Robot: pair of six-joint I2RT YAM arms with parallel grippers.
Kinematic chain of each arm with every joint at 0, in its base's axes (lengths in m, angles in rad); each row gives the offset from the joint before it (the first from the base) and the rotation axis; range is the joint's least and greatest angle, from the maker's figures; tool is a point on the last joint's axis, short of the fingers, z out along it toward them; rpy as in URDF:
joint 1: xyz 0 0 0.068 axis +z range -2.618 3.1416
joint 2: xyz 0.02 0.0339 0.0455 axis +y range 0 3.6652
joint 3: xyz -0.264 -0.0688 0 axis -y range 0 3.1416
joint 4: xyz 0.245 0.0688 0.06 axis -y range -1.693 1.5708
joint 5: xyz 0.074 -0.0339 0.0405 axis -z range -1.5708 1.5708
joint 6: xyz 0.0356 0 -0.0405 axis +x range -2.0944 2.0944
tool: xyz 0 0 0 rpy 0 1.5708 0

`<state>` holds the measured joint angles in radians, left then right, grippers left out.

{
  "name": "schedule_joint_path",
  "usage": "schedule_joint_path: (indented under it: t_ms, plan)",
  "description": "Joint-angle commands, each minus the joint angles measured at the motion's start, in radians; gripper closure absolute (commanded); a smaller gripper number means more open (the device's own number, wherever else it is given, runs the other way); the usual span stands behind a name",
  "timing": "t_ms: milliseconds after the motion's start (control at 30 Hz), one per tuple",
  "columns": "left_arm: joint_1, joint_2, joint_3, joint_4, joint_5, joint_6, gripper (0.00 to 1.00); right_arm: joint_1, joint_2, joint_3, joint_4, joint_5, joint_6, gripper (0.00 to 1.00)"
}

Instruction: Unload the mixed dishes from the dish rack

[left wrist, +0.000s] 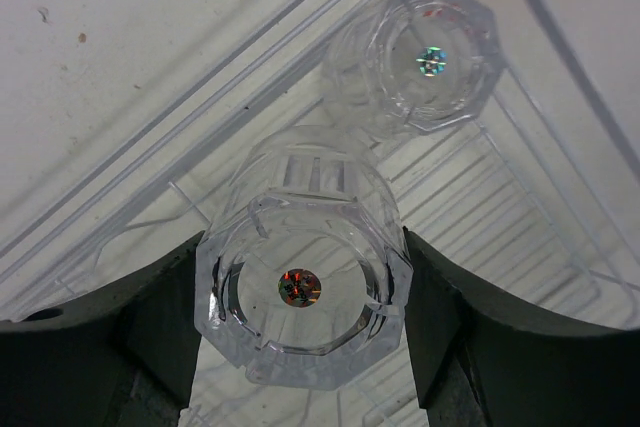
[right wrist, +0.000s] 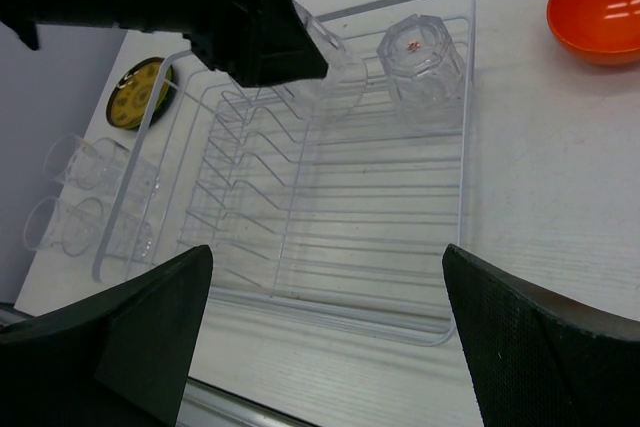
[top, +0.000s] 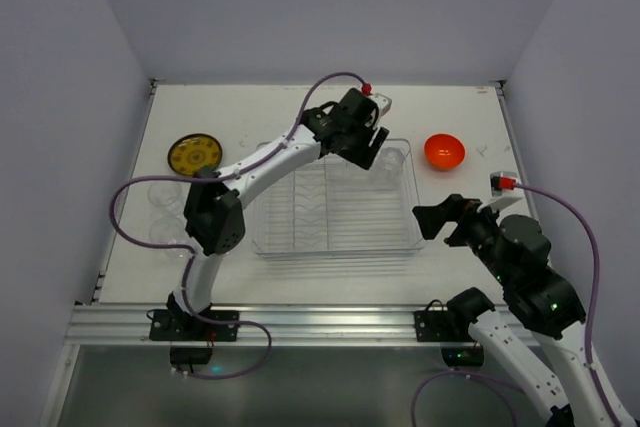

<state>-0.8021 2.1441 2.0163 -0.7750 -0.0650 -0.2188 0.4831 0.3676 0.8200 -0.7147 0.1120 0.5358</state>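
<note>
Glossy orange bowl [top: 444, 151], round yellow plate [top: 195, 154] and other clear glass cups [right wrist: 80, 162] sit outside the clear plastic rack [top: 340, 250]; one cup remains in its upper-right corner, left gripper [top: 362, 145] grasping another cup [left wrist: 300, 287], right gripper [top: 452, 215] released.

We see the left gripper [top: 368, 150] raised over the dish rack's [top: 300, 239] far right part, lifting a glass cup [top: 374, 160]. The right gripper [top: 447, 219] hangs just off the rack's right wall, jaws apart. On the table, the orange bowl [top: 444, 150] sits right of the rack and the yellow plate [top: 194, 153] left, with clear cups [top: 163, 197] near the plate.
</note>
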Motion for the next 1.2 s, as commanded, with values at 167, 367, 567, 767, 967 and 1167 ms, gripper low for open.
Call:
schedule_joint_path:
  t_ms: [167,367,567,767,967,1167]
  plan:
    - [-0.025,-0.381,-0.14,0.164,0.114,-0.111,1.0,-0.003,0.097,-0.004,0.102,-0.066,-0.016,0.01]
    - [-0.023,-0.697,-0.566,0.583,0.309,-0.394,1.0,-0.003,0.047,-0.083,0.395,-0.444,-0.082,0.01]
    - [-0.022,-0.863,-0.88,1.081,0.479,-0.768,1.0,-0.001,0.063,-0.084,0.524,-0.635,-0.131,0.09]
    - [-0.025,-0.851,-1.016,1.402,0.637,-1.023,1.0,-0.001,0.079,-0.071,0.561,-0.655,-0.12,0.22]
    - [-0.029,-0.81,-1.091,1.563,0.697,-1.165,1.0,-0.003,0.054,-0.087,0.644,-0.767,-0.105,0.41]
    - [-0.066,-0.793,-1.119,1.642,0.702,-1.196,1.0,-0.001,0.054,-0.123,0.716,-0.784,-0.08,0.57]
